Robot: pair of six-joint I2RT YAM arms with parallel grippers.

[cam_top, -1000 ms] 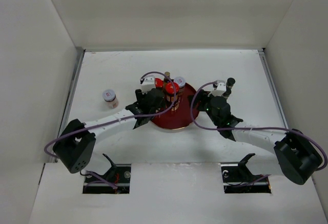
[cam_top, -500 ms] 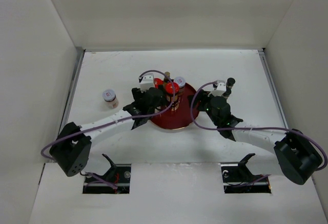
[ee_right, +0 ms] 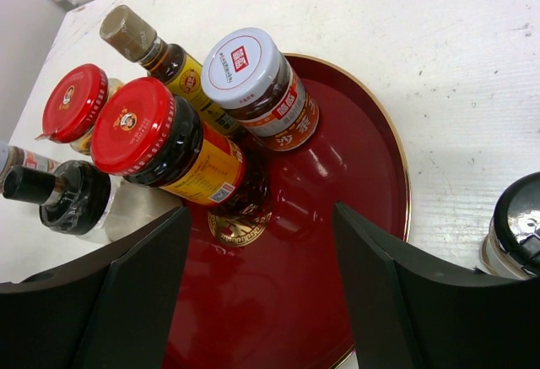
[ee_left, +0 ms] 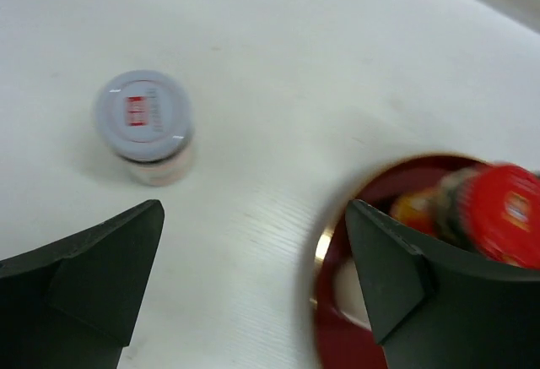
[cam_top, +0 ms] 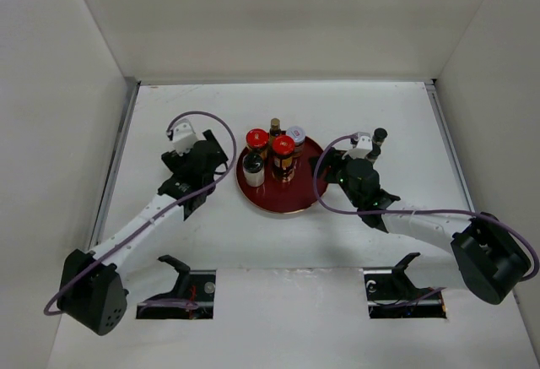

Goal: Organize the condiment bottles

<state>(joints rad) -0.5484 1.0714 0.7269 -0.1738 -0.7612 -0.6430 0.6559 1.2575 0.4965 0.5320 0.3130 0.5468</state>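
Left wrist: left claw (ee_left: pixel 253 217) wide, empty, near white-capped jar (ee_left: pixel 143 124); right claw (ee_right: pixel 261 213) wide, empty.

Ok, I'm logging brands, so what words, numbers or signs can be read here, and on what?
Nothing reads well enough to quote.
White-capped jar on the tray: red square logo and print on cap, orange label; too small.
Larger red-capped jar: figure emblem on cap, yellow label with barcode; print too small.
Lone jar on the table: red mark on cap; blurred.
Gold emblem in the tray's middle: illegible.
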